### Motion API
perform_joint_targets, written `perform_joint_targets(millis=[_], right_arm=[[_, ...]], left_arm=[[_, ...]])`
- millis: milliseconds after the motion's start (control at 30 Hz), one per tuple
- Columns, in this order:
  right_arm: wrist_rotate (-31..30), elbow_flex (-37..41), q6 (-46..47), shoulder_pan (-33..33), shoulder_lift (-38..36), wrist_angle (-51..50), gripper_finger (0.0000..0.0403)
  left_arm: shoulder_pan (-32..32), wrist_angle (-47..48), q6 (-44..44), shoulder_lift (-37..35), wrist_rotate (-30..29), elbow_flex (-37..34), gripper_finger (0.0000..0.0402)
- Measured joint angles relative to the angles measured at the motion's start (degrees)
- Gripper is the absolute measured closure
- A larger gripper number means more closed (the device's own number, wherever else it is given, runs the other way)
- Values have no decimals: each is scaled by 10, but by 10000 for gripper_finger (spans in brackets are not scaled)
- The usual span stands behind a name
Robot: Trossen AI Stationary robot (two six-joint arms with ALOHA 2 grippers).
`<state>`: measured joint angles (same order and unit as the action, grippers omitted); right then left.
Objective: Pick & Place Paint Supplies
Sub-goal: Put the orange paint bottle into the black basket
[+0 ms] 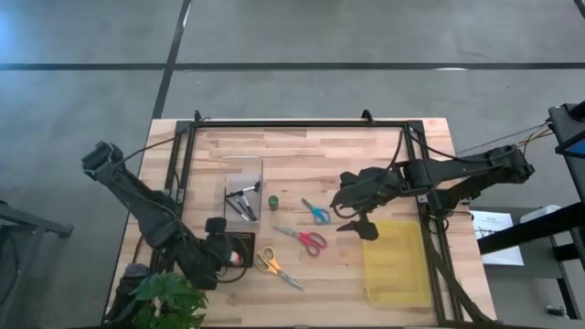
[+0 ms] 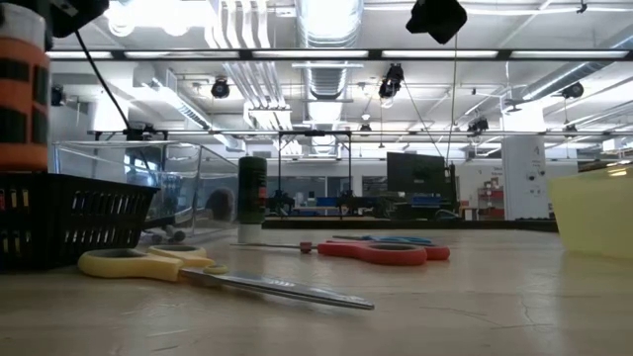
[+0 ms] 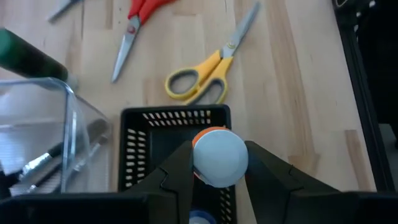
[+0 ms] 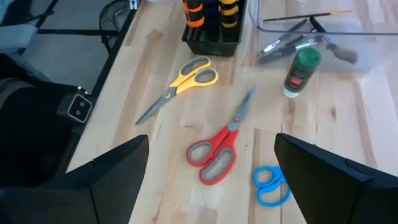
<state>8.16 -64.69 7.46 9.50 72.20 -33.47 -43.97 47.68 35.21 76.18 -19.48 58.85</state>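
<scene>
Left gripper [image 3: 216,180], fingers clamped on an orange paint pot with a white lid [image 3: 219,157], poised directly above the black tray [image 3: 140,115] at the near left of the table [image 1: 384,164]. To place well, lower the pot straight down into an open cell, keeping it upright and clear of the pots [image 4: 210,14] already standing there, then part the fingers only once it rests. Just right of the tray lie the yellow scissors [image 1: 271,265]; farther right, the red scissors [image 1: 304,239] and blue scissors [image 1: 316,213]. Right gripper [image 1: 358,222], fingers wide apart, waits over the bare table near the blue scissors.
</scene>
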Motion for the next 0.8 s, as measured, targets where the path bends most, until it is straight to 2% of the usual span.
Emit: perform_joint_targets(millis=[233,467,800], right_arm=[[2,13,8,0,-1,24,56],[2,15,9,0,-1,26,56],[3,15,9,0,-1,26,56]], left_arm=[[-12,3,32,9,-17,-5,284],[-12,-2,54,9,-23,-40,284],[-11,-59,67,9,-30,-90,284]])
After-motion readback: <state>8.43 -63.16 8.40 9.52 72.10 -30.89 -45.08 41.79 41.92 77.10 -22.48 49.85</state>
